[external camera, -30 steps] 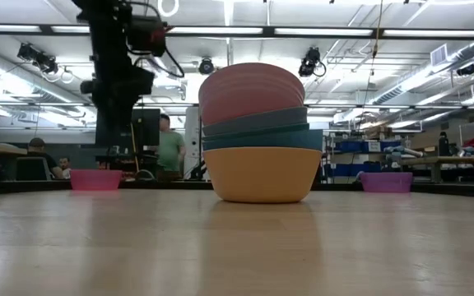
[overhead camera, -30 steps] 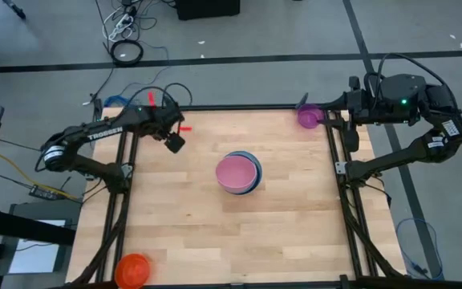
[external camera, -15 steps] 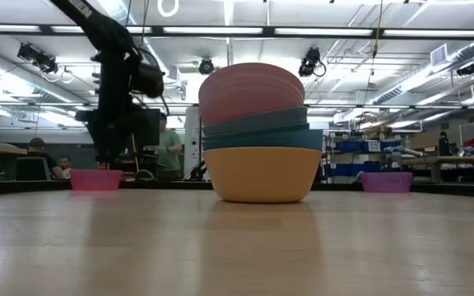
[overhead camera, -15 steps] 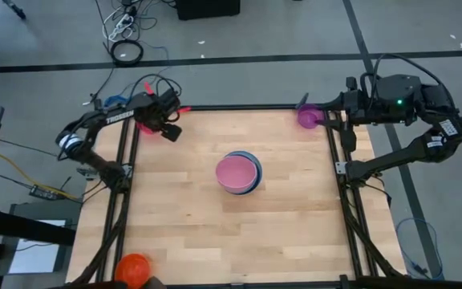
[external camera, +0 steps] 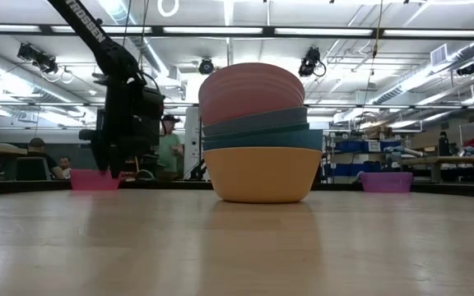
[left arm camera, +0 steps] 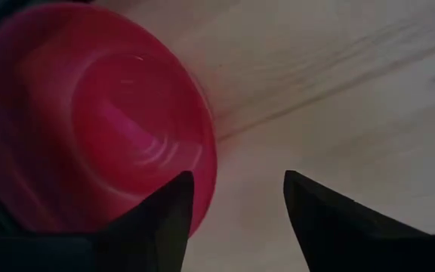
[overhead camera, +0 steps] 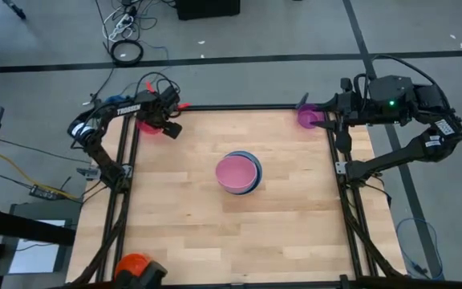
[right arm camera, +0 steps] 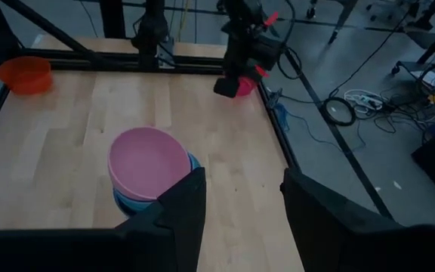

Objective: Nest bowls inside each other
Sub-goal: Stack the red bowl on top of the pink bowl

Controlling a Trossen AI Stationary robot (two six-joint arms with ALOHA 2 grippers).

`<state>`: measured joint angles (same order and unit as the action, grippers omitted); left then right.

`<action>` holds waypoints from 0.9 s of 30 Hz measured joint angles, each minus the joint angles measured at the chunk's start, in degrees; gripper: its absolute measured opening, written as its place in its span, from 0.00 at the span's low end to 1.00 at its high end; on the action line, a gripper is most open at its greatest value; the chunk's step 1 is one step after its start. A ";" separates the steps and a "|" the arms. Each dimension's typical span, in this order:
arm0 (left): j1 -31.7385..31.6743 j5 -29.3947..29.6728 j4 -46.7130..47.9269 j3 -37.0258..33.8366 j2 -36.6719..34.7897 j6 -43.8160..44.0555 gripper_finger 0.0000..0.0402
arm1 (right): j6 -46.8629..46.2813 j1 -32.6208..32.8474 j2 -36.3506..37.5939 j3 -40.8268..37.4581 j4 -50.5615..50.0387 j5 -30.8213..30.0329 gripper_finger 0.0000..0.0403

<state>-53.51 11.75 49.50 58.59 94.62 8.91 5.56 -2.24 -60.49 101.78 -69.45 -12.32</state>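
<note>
The left gripper (left arm camera: pixel 236 204) hangs over the round magenta plastic bowl (left arm camera: pixel 89 113), jaws apart, its near rim just beside one finger; straddle that rim squarely before closing. A second ago this arm was nearer the centre stack (overhead camera: pixel 239 172). The right gripper (right arm camera: pixel 236 204) waits, jaws apart, above the table's edge.

A stack of nested round plastic bowls (overhead camera: pixel 239 173) sits at the centre of the wooden table (overhead camera: pixel 183 225) in the high view, a pink bowl (overhead camera: pixel 235 171) on top. A magenta plastic bowl (overhead camera: pixel 147 125) lies at the table's upper left corner, under the left gripper (overhead camera: pixel 169 129). A purple plastic bowl (overhead camera: pixel 309 117) lies at the upper right corner, just left of the right gripper (overhead camera: pixel 337 119). An orange plastic bowl (overhead camera: pixel 132 269) lies at the lower left corner, well apart from the stack.
</note>
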 joint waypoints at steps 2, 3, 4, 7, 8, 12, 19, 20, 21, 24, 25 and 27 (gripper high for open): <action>-0.21 -1.27 -0.28 0.00 1.19 -0.99 0.53 | 0.00 0.00 -0.02 0.00 0.00 -0.02 0.41; -0.22 -1.94 -0.33 0.00 1.78 -1.37 0.52 | 0.00 0.00 -0.04 0.00 0.08 -0.01 0.41; -0.22 -2.56 -0.31 0.00 2.34 -1.93 0.51 | 0.01 0.00 -0.06 0.00 0.19 0.00 0.41; -0.05 -3.51 -0.37 0.00 3.75 -3.44 0.43 | 0.06 0.00 -0.07 0.00 0.31 -0.02 0.41; 0.04 -3.55 -0.35 0.00 4.05 -4.05 0.38 | 0.09 0.00 -0.06 0.00 0.33 0.00 0.41; 0.64 -3.54 -0.44 0.00 4.18 -5.70 0.11 | 0.09 0.00 -0.10 0.00 0.37 -0.02 0.41; 1.92 -3.86 2.57 1.98 3.97 -6.98 0.02 | 0.09 -0.02 -0.38 0.00 0.47 -0.02 0.41; 2.71 -4.21 3.67 2.74 3.64 -7.02 0.01 | 0.09 -0.02 -0.39 0.00 0.48 -0.02 0.41; 3.85 -4.39 5.13 3.76 3.30 -7.11 0.01 | 0.09 -0.02 -0.39 0.00 0.54 -0.03 0.41; 8.46 -4.42 9.29 7.81 1.86 -7.25 0.01 | 0.15 -0.02 -0.37 0.00 0.89 -1.16 0.41; 10.37 -4.36 10.72 9.51 1.18 -7.26 0.01 | 0.17 -0.02 -0.37 0.00 0.85 -1.59 0.41; 14.43 -4.67 12.59 13.45 -0.52 -7.30 0.01 | 0.17 -0.02 -0.37 0.00 0.85 -1.81 0.41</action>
<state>-39.08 7.08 62.08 72.04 94.10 1.61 5.74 -2.26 -60.86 101.78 -68.60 -14.13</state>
